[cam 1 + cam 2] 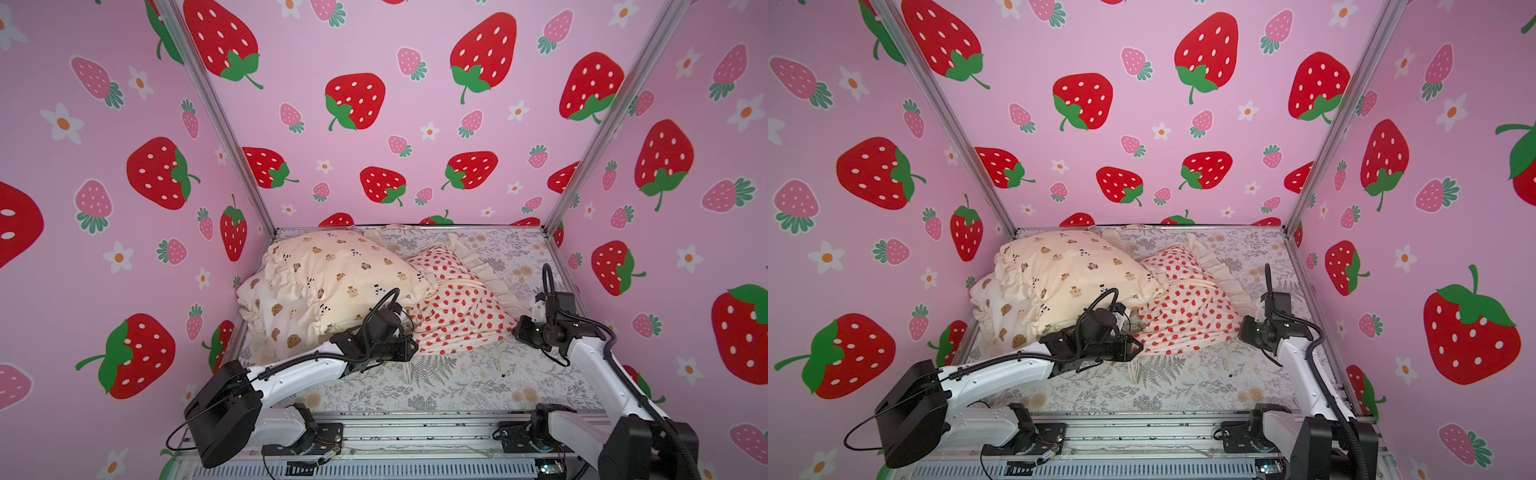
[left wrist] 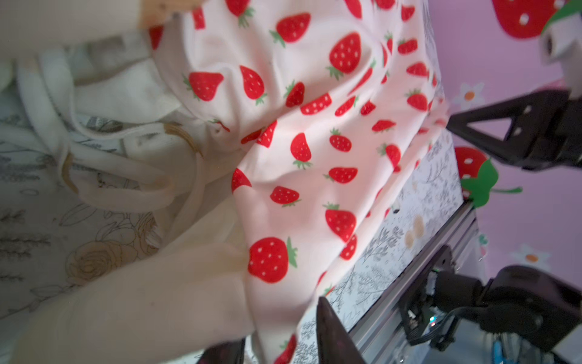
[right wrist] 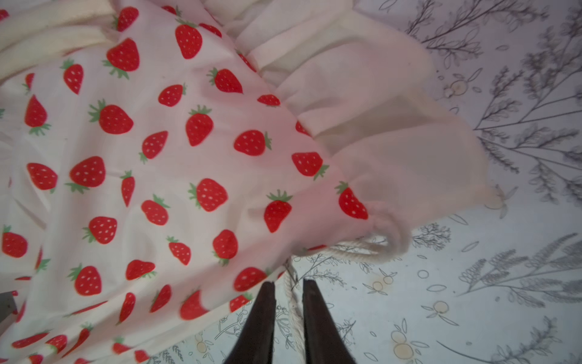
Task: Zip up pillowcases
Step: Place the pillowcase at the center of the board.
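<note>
Though unclear overhead, pincer (image 3: 288, 283) astride cord (image 3: 294, 310)

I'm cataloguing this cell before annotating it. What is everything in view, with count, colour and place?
bears-and-pandas pillow: one, cream, far left, lying on the bear-face pillow
bear-face pillow: one, white with brown faces, underneath, by the left wall
strawberry pillow: one, white with red strawberries and a ruffle, centre, touching the bears-and-pandas pillow
cords: at least two, cream, trailing from the strawberry pillow's near edge onto the sheet
sheet: one, grey floral, covering the table
walls: three, pink strawberry print, around the table
left gripper: one, black, jaws apart at the strawberry pillow's near left edge
right gripper: one, black, jaws apart either side of a cord
</note>
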Motion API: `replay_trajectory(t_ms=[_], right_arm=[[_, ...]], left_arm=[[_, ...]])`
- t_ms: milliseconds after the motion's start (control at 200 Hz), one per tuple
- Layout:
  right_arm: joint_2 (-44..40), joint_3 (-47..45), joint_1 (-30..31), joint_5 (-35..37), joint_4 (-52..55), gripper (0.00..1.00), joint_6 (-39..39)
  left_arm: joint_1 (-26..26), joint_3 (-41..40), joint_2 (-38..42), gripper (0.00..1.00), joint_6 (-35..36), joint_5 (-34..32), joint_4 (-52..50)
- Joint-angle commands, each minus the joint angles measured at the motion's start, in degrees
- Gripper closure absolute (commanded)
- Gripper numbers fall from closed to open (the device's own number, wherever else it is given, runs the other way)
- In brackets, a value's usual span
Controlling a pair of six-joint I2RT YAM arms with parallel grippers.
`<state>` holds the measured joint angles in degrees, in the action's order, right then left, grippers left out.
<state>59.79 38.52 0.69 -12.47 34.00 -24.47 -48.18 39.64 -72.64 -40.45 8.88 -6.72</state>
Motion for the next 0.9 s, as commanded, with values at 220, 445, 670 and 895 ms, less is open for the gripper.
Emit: replay_trajectory(t_ms=[220, 445, 670, 895], right_arm=[[-7.16, 8.40, -0.32, 4.30, 7.93, 0.43, 0.51], [-0.87, 13.67, -0.25, 8.22, 2.23, 0.20, 1.31], [2.73, 11.84, -0.26, 23.55, -10.98, 0.00, 1.68], [8.88, 2.14, -1.15, 38.80, -30.09, 0.00, 5.73]], left_arm=[[0.07, 11.27, 12.06, 0.20, 9.14, -5.70, -18.38], [4.89, 26.25, 13.05, 0.04, 16.21, -27.60, -30.15], [27.89, 24.50, 14.76, 0.01, 14.09, -44.29, -29.58], [44.07, 3.31, 17.26, 0.01, 21.42, -45.21, -6.18]])
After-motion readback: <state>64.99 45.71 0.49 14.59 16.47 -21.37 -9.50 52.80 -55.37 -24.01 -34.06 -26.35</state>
